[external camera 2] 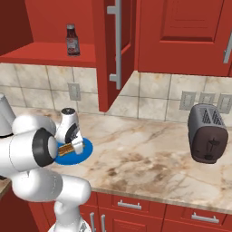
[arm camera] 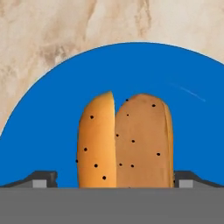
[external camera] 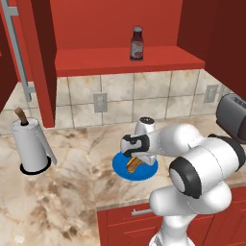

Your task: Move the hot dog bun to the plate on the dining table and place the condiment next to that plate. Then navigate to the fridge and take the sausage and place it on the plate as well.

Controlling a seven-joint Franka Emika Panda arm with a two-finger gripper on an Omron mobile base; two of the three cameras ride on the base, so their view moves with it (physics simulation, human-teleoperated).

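Claw [external camera: 133, 161] is lowered over the blue plate [external camera: 149, 171] with its jaws spread wide, one dark fingertip [arm camera: 43, 178] to each side of the hot dog bun [arm camera: 124, 142]; nothing is gripped, and contact between tips and bun cannot be confirmed.

Left to right in the left base view: a white paper towel roll [external camera: 30, 145], upright and cylindrical on a dark round base, with a brown spindle tip at the top, stands on the marble counter [external camera: 67, 202]. Counter surface is beige with brown veining and a smooth finish. The blue plate, round, flat and plain, sits near the counter's front edge and holds the bun alone. In the hand view the bun is tan-orange, elongated, split lengthwise into two halves and dotted with small dark specks.

Above, on the red shelf [external camera: 163, 60] of the open cabinet, the condiment [external camera: 137, 43] stands upright: a dark reddish-brown bottle with a whitish-grey cap and a pale label, well apart from the bun. The wall below the shelf is tiled in pale square tiles with white outlets.

At the far right, a dark grey toaster [external camera 2: 207, 132], boxy with rounded corners and two top slots, stands on the counter, well apart from the blue plate.
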